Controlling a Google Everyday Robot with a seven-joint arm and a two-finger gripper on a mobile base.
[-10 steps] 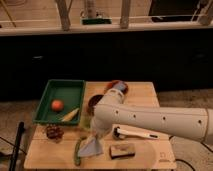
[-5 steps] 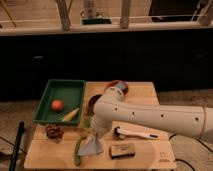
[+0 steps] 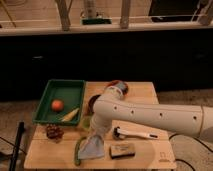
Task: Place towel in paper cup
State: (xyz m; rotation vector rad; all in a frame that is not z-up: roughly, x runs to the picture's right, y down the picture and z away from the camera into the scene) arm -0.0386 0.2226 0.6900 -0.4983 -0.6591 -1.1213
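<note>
A pale wooden table [image 3: 145, 92] stands before a dark cabinet front, with a railing and a window ledge behind. In the camera view the white arm [image 3: 150, 116] reaches in from the right and bends down toward the table's front left, where the gripper [image 3: 96, 136] sits low over the grey-blue towel [image 3: 93, 148]; whether its fingers are spread or pinching the cloth I cannot tell, since the wrist hides them. Compared with half a second ago, the arm has hardly moved and the towel hangs more as a drawn-up cone beneath the wrist, which suggests the cloth is being gathered or lifted, not simply lying flat. A green tray [image 3: 64, 88] holding an orange fruit [image 3: 57, 105] lies at the left. The paper cup is not clearly seen; a dark round rim [image 3: 93, 102] behind the arm may be it.
</note>
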